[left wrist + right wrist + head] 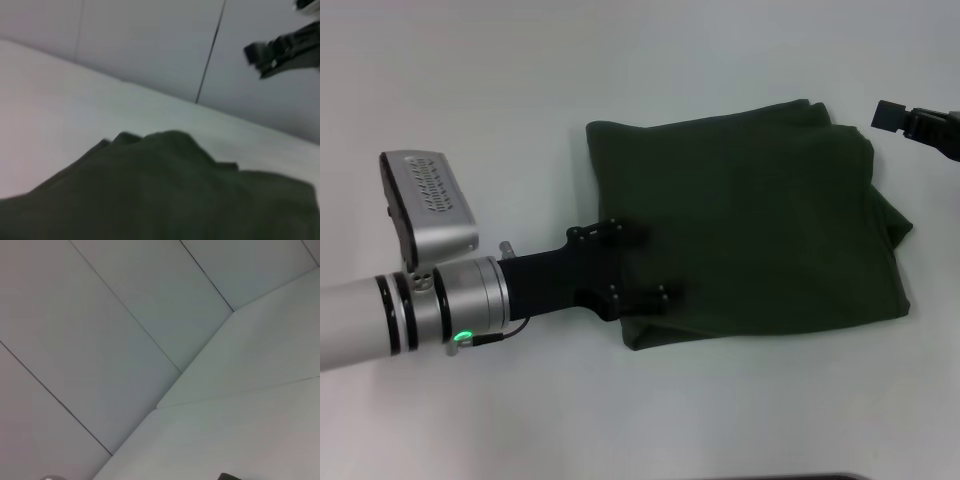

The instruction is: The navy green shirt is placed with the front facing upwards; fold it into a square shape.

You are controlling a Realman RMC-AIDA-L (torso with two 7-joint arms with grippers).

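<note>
The navy green shirt [760, 225] lies folded into a rough rectangle of plain dark green cloth on the white table [520, 90]; no lettering shows. My left gripper [657, 265] rests low at the shirt's left edge, open, its two black fingers [620, 231] spread over the cloth near the front-left corner. The left wrist view looks across the shirt's dark folds [170, 195]. My right gripper [895, 115] hovers off the shirt's far right corner, only partly in view, and shows again in the left wrist view [272, 52], raised above the table.
The table's bare white top surrounds the shirt on every side. Pale wall panels [100, 340] stand behind the table. A thin dark strip [790, 477] runs along the table's near edge.
</note>
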